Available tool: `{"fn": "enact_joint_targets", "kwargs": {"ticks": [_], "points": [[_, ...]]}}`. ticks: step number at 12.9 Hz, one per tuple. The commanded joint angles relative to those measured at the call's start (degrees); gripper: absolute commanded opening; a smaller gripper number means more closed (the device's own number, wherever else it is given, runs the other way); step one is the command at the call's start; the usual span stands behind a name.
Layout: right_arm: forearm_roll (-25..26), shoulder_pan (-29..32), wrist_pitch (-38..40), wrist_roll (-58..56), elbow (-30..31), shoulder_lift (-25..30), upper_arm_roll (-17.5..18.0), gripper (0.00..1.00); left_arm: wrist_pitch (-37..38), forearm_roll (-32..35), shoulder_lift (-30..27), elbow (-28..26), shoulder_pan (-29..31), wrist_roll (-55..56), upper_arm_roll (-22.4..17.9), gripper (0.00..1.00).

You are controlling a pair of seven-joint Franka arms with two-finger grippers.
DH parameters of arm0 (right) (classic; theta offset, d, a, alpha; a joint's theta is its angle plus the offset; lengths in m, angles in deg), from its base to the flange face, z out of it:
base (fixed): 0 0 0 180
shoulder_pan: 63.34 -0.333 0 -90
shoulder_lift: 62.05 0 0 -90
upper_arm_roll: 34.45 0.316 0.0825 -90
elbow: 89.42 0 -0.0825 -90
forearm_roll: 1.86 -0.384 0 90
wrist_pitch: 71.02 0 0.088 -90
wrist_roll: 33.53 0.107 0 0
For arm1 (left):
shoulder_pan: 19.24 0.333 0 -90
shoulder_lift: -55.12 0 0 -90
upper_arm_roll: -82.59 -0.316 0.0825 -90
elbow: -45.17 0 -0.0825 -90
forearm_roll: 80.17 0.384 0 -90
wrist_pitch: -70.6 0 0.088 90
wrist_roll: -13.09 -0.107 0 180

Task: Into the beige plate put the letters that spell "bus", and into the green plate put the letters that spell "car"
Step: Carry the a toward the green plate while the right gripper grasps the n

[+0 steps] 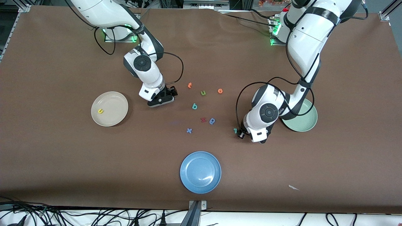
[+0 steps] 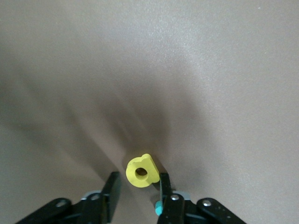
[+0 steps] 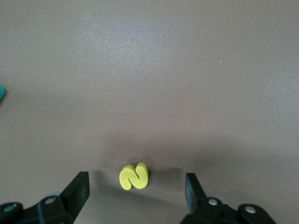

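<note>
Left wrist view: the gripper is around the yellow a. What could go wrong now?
One finger of the left gripper touches the a while the other stands apart, so closing may push or tip it. A teal letter lies right beside that finger and might get caught or dragged along.

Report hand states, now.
Left hand: around the yellow a; grip cannot be told.
Right hand: open, empty, over the yellow s.

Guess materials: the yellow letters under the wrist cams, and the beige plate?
Yellow "a" and yellow "s": likely foam, being thick, matte and soft-edged with no glare. Beige plate: smooth, slightly satin with a raised rim; plastic or glazed ceramic, can't tell which.
</note>
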Motion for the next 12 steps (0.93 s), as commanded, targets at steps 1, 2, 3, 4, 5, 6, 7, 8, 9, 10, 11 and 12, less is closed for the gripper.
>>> {"fn": "enact_joint_targets", "kwargs": {"ticks": [1, 2, 3, 4, 5, 6, 7, 8, 9, 10, 11, 12], "points": [[1.1, -1.4, -0.5, 0.7, -0.8, -0.9, -0.6, 0.91, 0.5, 0.0, 0.8, 0.6, -0.5, 0.8, -1.6, 0.46], [1.0, -1.6, -0.6, 0.7, -0.9, -1.3, -0.6, 0.9, 0.5, 0.0, 0.8, 0.6, -0.5, 1.1, -1.7, 0.46], [1.1, -2.2, -1.2, 1.4, -0.9, -1.5, -0.6, 0.9, 0.5, 0.0, 0.8, 0.6, -0.5, 1.1, -1.7, 0.46], [1.1, -2.4, -1.3, 1.9, -1.0, -1.7, -0.7, 0.9, 0.5, 0.0, 0.8, 0.7, -0.4, 1.1, -1.7, 0.46], [1.1, -2.5, -1.3, 1.9, -1.0, -1.7, -0.8, 0.9, 0.5, 0.0, 0.8, 0.7, -0.4, 1.1, -1.7, 0.46], [1.2, -2.5, -1.3, 1.9, -1.0, -1.7, -1.0, 0.88, 0.5, 0.0, 0.8, 0.7, -0.4, 1.1, -1.7, 0.46], [1.2, -2.6, -1.3, 1.9, -1.0, -1.8, -1.1, 0.86, 0.5, 0.1, 0.8, 0.7, -0.5, 1.0, -1.8, 0.43], [1.6, -2.6, -1.4, 2.0, -1.0, -1.8, -1.1, 0.82, 0.5, 0.1, 0.8, 0.7, -0.6, 1.0, -1.9, 0.34], [1.9, -2.6, -1.4, 2.0, -0.9, -1.9, -1.2, 0.77, 0.5, 0.1, 0.8, 0.7, -0.6, 0.8, -2.0, 0.24], [1.9, -2.6, -1.4, 2.0, -0.9, -2.0, -1.4, 0.75, 0.5, 0.1, 0.8, 0.7, -0.7, 0.8, -2.0, 0.18], [2.0, -2.6, -1.4, 2.0, -0.9, -1.9, -1.5, 0.71, 0.5, 0.1, 0.8, 0.7, -0.7, 0.6, -2.1, 0.12], [2.0, -2.6, -1.4, 2.0, -0.9, -2.0, -1.5, 0.66, 0.5, 0.1, 0.7, 0.8, -0.6, 0.5, -2.0, 0.08]]}}
